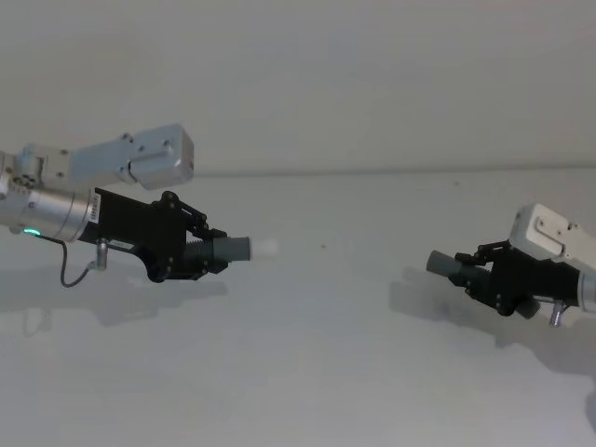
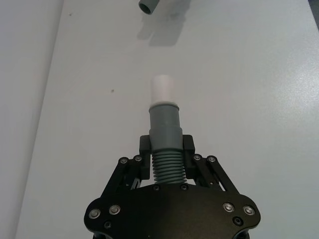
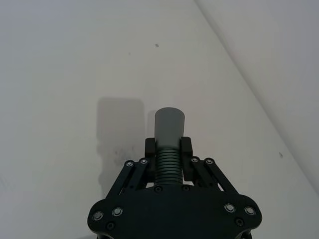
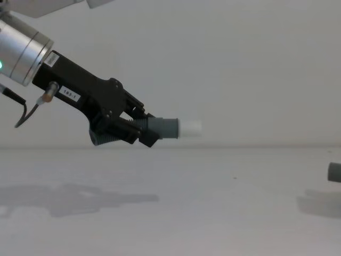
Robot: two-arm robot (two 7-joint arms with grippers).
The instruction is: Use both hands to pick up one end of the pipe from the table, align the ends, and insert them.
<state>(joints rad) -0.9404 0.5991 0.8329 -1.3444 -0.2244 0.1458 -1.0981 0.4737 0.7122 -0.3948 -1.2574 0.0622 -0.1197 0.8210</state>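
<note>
My left gripper (image 1: 207, 250) clamped on white-tipped pipe piece (image 2: 165, 130), jutting ahead of my fingers, off the table (image 1: 317, 372) | my right gripper (image 1: 482, 270) clamped on open-mouthed piece (image 3: 169, 124) | the two face each other, well apart, perhaps slightly off-line

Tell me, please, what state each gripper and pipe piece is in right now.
Left gripper: shut on the tipped piece's ribs, lifted off the table.
Tipped piece: held in the air, white tip bare, aimed towards the grey piece.
Right gripper: shut on the grey piece's ribs, lifted.
Grey piece: held in the air, mouth open, not yet joined; a gap separates the ends.
</note>
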